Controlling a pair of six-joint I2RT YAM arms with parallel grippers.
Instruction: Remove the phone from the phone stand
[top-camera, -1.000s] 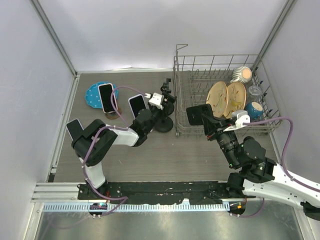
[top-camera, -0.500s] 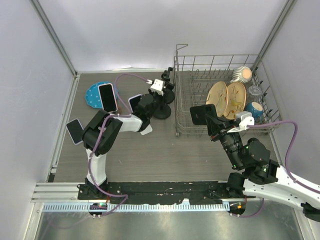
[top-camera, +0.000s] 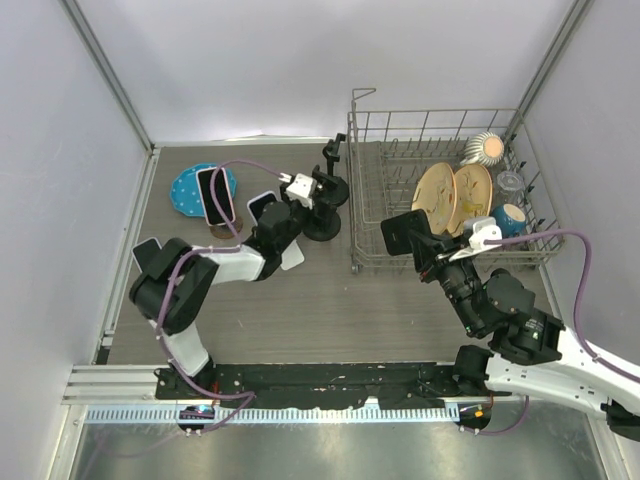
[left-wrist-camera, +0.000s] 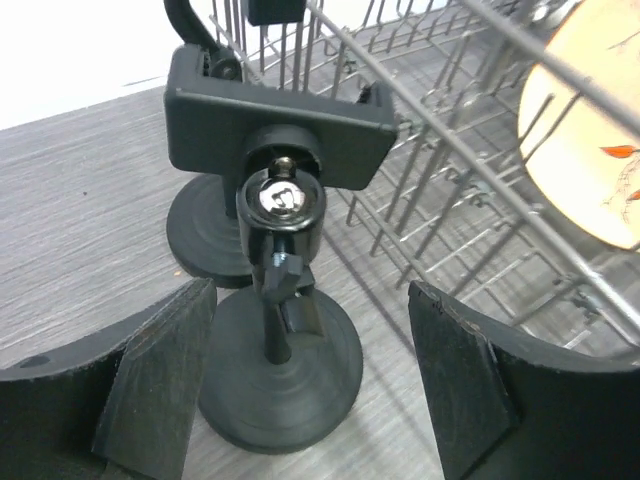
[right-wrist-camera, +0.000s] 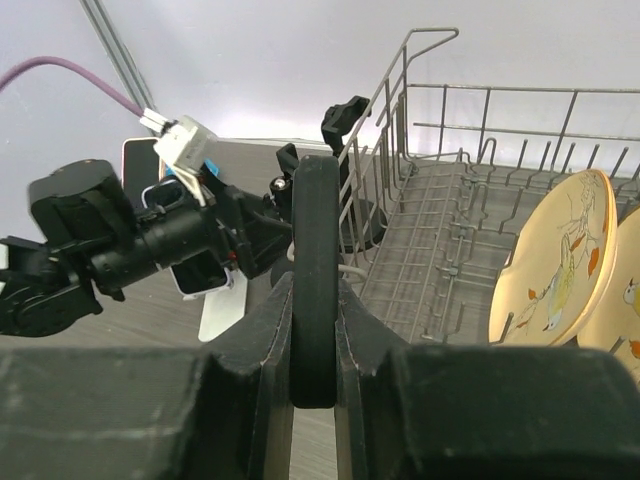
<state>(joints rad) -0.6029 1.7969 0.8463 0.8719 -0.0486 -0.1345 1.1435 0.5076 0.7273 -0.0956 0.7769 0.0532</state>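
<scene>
My right gripper (right-wrist-camera: 315, 345) is shut on a black phone (right-wrist-camera: 315, 270), seen edge-on and upright between the pads. In the top view this phone (top-camera: 403, 232) is held in the air in front of the dish rack, clear of the stands. A black phone stand (left-wrist-camera: 275, 115) with an empty clamp and a round base (left-wrist-camera: 285, 375) stands on the table. My left gripper (left-wrist-camera: 310, 390) is open, with one finger on each side of that base and touching nothing. In the top view the left gripper (top-camera: 314, 192) is at the stand (top-camera: 322, 226).
A second black stand (top-camera: 331, 186) stands just behind the first. A wire dish rack (top-camera: 365, 200) with plates (top-camera: 435, 197) and a blue cup (top-camera: 510, 218) fills the right. Other phones (top-camera: 212, 195) (top-camera: 262, 208) (top-camera: 150, 260) and a blue plate (top-camera: 188, 188) are on the left.
My left arm has swung back and to the left, and the nearer stand sits farther back than one second ago. My right gripper still holds the phone, in nearly the same place.
</scene>
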